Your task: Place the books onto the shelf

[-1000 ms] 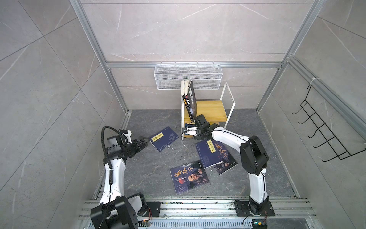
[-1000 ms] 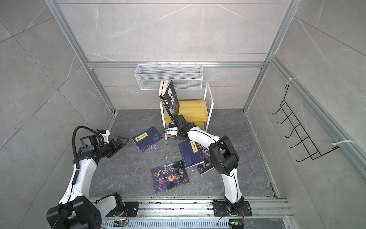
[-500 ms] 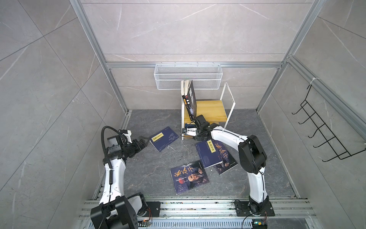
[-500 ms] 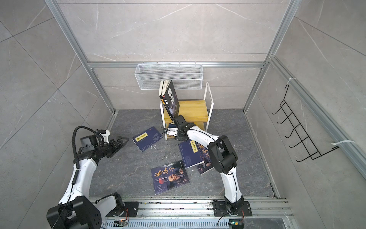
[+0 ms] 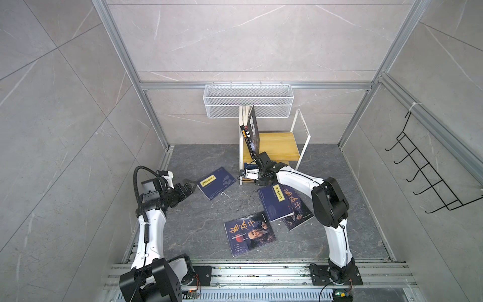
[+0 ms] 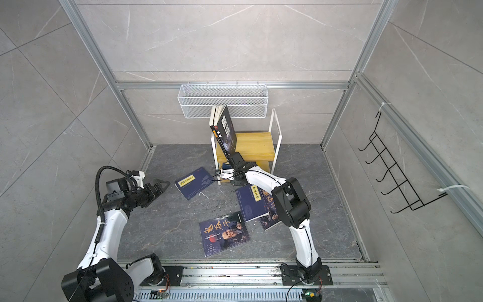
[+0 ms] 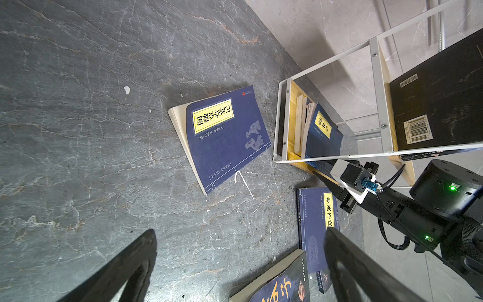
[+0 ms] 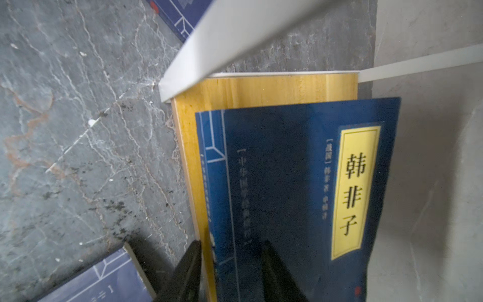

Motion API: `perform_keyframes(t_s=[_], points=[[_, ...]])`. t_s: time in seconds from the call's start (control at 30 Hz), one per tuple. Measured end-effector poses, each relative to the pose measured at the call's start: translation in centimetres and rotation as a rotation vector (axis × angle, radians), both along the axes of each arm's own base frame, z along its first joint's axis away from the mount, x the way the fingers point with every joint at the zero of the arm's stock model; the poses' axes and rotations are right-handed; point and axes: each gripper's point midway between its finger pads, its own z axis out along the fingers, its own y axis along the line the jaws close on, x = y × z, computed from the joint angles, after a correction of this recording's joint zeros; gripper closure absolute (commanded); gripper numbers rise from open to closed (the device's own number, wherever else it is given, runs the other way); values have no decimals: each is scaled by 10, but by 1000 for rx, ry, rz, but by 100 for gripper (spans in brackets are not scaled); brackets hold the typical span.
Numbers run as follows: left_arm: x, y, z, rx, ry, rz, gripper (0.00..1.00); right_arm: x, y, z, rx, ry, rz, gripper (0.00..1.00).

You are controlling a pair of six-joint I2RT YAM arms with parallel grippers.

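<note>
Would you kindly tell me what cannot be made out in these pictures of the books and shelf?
- Lower tier of the light wooden, white-framed shelf: in both top views, hidden under its upper board.
- Whether the right gripper clamps the navy, yellow-labelled book: right wrist view, fingers blurred and cut off by the edge.
- Orange-calligraphy book: in a top view, half covered by a navy paperback.

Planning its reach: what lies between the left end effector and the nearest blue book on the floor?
Only bare floor separates the left end effector from that book, shown in the left wrist view.
</note>
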Motion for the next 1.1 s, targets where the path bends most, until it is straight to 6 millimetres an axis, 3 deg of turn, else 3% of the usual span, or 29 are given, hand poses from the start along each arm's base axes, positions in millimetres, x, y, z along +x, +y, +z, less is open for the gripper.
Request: perform_keyframes(t_s=[0.37,0.7,1.1], points=[[0,1,0,1,-1,4,0,3,-4,1,-33,-18,22,66],[0,2,-1,-2,1,8,0,19,-24,6,-59,-45,-10,68],[-1,2,-3,-4,6,8,0,20,-23,8,-48,-46,-19,66]])
